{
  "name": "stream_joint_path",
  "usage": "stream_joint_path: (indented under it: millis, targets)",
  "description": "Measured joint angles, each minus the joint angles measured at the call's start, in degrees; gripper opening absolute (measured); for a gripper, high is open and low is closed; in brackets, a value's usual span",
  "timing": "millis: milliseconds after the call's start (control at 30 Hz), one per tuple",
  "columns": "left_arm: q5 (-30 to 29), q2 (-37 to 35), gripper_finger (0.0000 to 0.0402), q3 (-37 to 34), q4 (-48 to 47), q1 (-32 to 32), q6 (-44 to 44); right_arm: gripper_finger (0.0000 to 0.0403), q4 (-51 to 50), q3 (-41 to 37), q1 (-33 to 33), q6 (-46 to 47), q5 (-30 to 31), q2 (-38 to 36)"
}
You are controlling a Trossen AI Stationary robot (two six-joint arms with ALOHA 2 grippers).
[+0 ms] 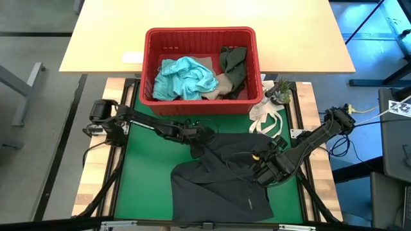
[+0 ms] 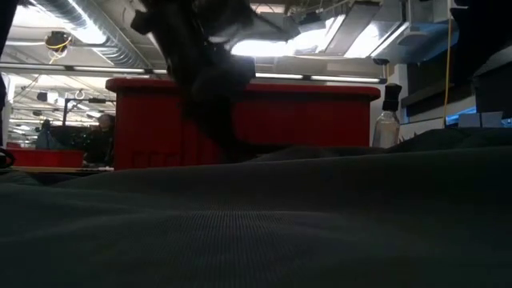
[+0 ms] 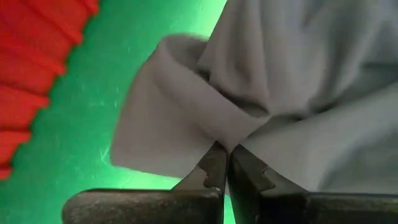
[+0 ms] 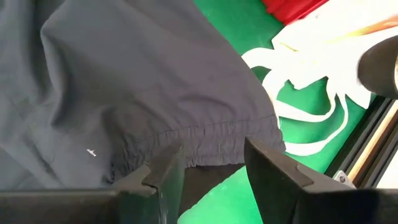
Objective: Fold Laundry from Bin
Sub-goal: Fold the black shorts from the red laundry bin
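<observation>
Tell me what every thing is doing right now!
Dark garment: spread on the green mat, crumpled.
Red bin: upright, clothes inside.
Teal garment: bunched in the bin.
Left end effector: shut on the dark garment's edge.
Right end effector: open over the garment's hem.

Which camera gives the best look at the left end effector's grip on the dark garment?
The left wrist view: the left end effector is shut on a fold of the dark garment. The high view only places it at the garment's upper left edge. The low view shows a dark blur; the right wrist view misses it.
</observation>
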Motion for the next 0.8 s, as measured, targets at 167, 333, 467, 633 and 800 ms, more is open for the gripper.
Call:
stream_joint_path:
  millis: [167, 333, 467, 633, 800]
  targets:
    - [0.54, -2.70, 0.0002, 0.00, 4.45, -0.22, 0.04, 0.0166, 0.01, 0.00, -0.89, 0.00, 0.01, 0.00]
    - [4.25, -2.75, 0.0002, -0.02, 13.70, -0.72, 0.07, 0.0166, -0.17, 0.00, -1.66, -0.02, 0.92, 0.00]
    - [6.05, -2.72, 0.0002, -0.02, 20.55, -2.16, 0.27, 0.0166, -0.30, 0.00, -1.59, -0.04, 1.97, 0.00]
    - [6.22, -2.41, 0.0001, -0.02, 26.30, -4.97, 1.75, 0.0166, -0.14, 0.00, -1.57, -0.09, 5.56, 0.00]
    - [6.01, -0.66, 0.0001, -0.02, 30.07, -7.87, 4.78, 0.0166, 1.18, 0.00, -1.57, -3.94, 11.43, 0.00]
